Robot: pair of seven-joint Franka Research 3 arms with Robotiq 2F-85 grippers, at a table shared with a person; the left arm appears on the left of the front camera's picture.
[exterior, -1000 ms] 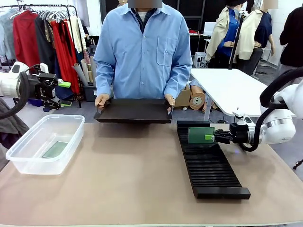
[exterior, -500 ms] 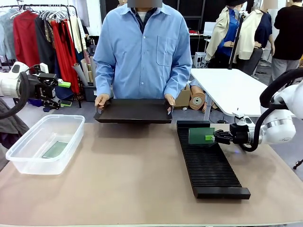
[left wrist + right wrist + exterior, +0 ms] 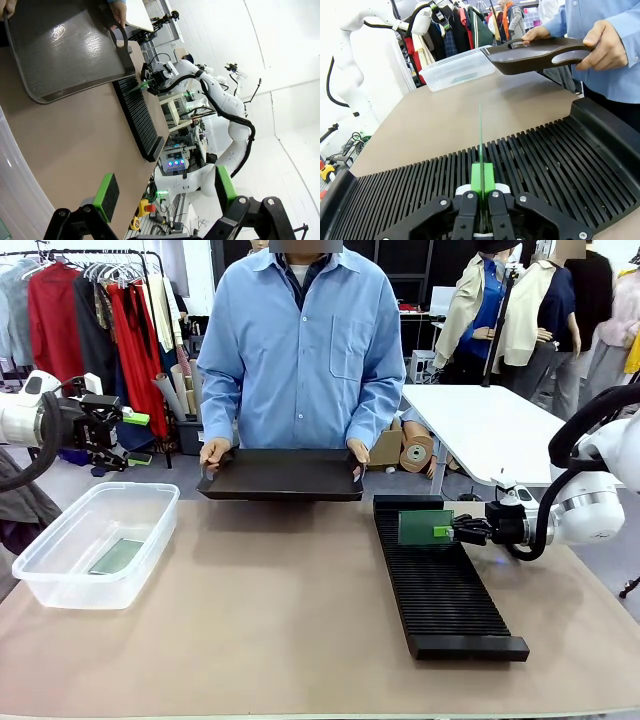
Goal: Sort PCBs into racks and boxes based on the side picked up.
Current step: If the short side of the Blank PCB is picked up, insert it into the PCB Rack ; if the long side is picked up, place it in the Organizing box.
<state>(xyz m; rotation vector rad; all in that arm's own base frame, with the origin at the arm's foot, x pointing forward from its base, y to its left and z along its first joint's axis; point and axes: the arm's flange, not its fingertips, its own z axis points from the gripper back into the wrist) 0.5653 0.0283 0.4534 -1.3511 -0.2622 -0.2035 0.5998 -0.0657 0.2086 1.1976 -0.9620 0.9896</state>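
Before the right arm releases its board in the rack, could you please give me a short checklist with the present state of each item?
1. Right tool shut on the PCB: ok.
2. PCB held on edge, lined up with the ribs of the rack: ok.
3. PCB seated in a slot: cannot tell; its lower edge is hidden.
4. Slots beside the board free: ok.
5. Person's hands on the black tray, away from the rack: ok.
6. Left tool open, off to the side above the clear box: ok.
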